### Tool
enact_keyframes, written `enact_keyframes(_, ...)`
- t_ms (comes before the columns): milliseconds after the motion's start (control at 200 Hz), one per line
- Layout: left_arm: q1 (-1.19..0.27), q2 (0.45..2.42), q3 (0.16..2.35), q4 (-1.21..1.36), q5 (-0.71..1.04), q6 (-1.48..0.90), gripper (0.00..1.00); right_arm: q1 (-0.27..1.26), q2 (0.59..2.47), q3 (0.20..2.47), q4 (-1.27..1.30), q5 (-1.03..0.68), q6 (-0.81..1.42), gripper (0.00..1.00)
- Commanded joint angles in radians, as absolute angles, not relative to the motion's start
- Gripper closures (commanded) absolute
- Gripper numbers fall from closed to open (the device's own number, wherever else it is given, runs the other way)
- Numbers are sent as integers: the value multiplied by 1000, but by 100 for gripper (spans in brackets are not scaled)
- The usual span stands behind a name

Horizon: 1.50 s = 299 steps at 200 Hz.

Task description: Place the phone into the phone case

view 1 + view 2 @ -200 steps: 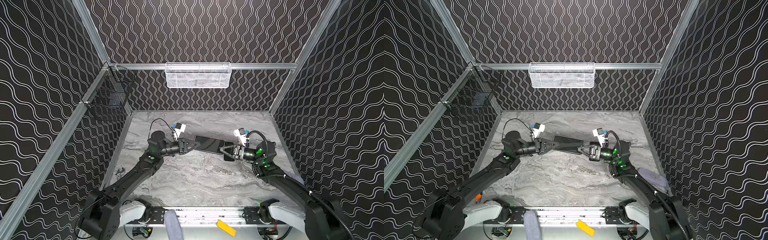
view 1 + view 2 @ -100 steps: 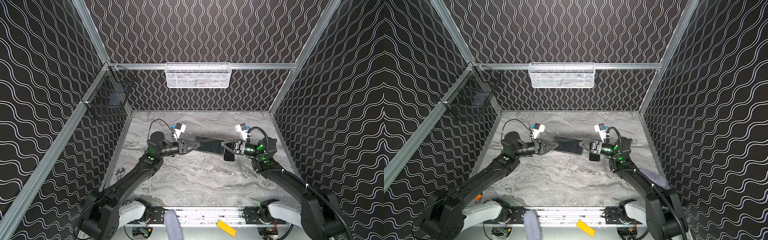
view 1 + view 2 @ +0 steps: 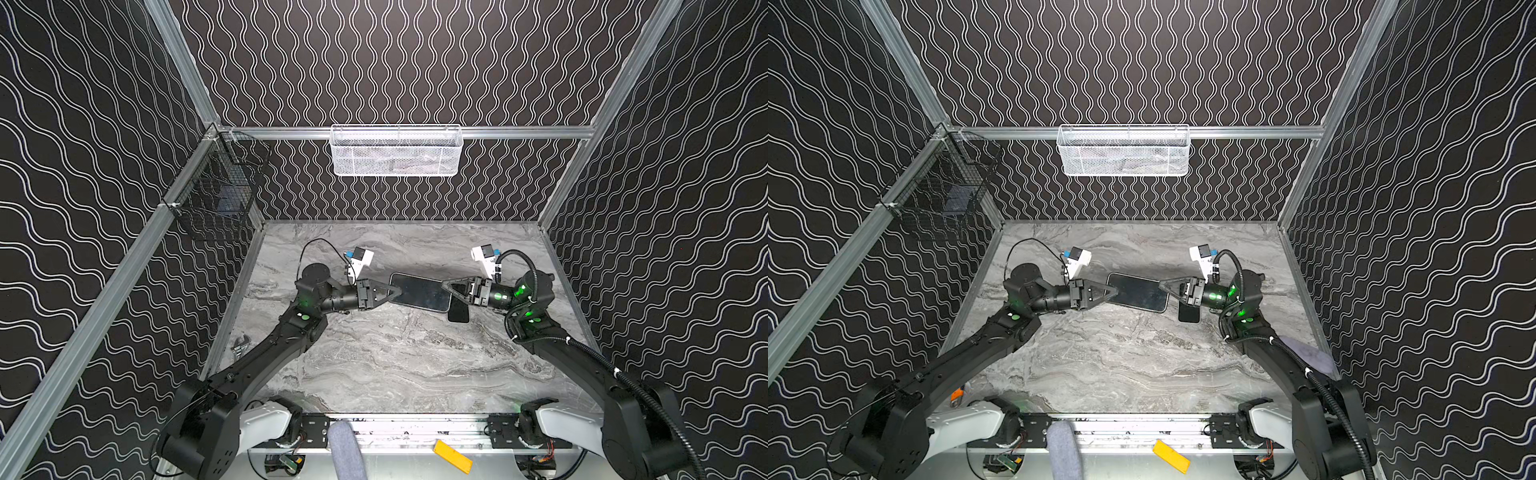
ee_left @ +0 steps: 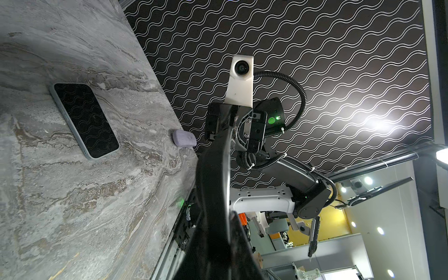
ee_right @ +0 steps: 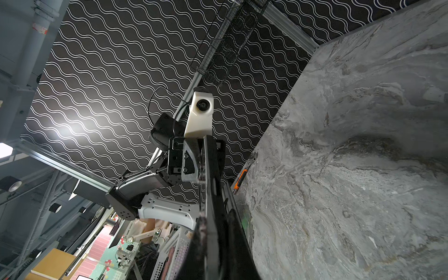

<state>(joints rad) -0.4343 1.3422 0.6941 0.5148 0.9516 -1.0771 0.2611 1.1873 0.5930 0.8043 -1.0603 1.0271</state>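
A black phone hangs level above the marble table, held at both ends. My left gripper (image 3: pixel 398 291) (image 3: pixel 1115 291) is shut on its left end. My right gripper (image 3: pixel 444 284) (image 3: pixel 1161 283) is shut on its right end. Both wrist views show the held phone edge-on (image 4: pixel 213 181) (image 5: pixel 211 189), running out from my own jaws (image 4: pixel 226 215) (image 5: pixel 215 215) to the other gripper. Another phone (image 4: pixel 84 120) lies flat, screen up, on the table. In both top views that phone (image 3: pixel 458 312) (image 3: pixel 1188 315) sits below the right gripper, partly hidden by it and the held phone.
On the back wall hangs a white mesh basket (image 3: pixel 397 151); a black wire basket (image 3: pixel 220 199) is on the left wall. A lavender pad (image 3: pixel 1308 353) (image 4: pixel 184 138) lies by the right wall. Orange-handled pliers (image 5: pixel 241 177) lie at the table's left edge.
My right gripper rose from beside the held phone's right end and closed on it. The left gripper kept its hold and place.
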Motion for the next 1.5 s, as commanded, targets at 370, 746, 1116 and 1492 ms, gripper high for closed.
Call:
enact_keyframes(370, -434, 1346, 706, 456, 936, -1078, 100, 261, 1146, 631, 705, -1051, 882, 76)
enact_keyframes(746, -433, 1338, 726, 435, 921, -1065, 100, 255, 1086, 532, 794, -1060, 969, 46)
enact_keyframes(1116, -434, 1352, 721, 487, 911, -1099, 100, 255, 1104, 490, 903, -1087, 1047, 75)
enact_keyframes(1492, -434, 1338, 733, 454, 911, -1083, 100, 256, 1099, 495, 856, -1066, 1017, 81)
